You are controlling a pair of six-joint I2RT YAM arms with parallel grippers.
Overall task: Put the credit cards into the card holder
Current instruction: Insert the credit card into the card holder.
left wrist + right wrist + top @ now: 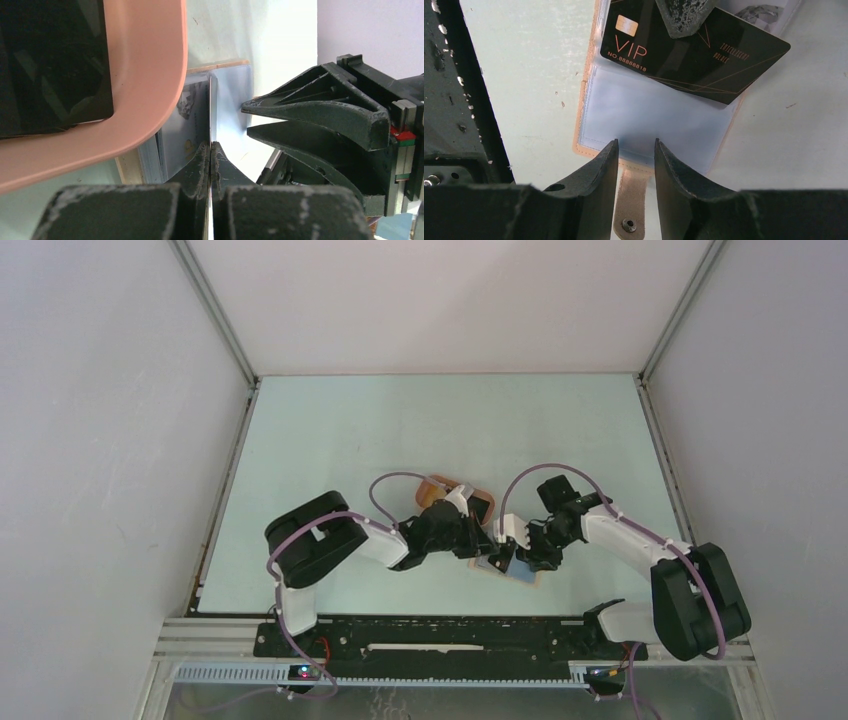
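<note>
From above, both arms meet mid-tabletop (330, 440) over the card holder (526, 578). It lies open just to the near right of the peach tray (438, 483). The left jaws reach it from the left and the right jaws from the right, each about equally close.

In the left wrist view, the left jaws are clamped on the black card (210, 120), seen edge-on. It points straight away from them toward the holder's clear sleeves (230, 100).

In the right wrist view, the right jaws stand apart, straddling the holder's snap strap (626, 210) at its near edge and gripping nothing. The black card lies askew across the holder's far half. The empty pocket (649, 120) sits between the card and these jaws. The card probably needs squaring to that pocket before it can slide in.
</note>
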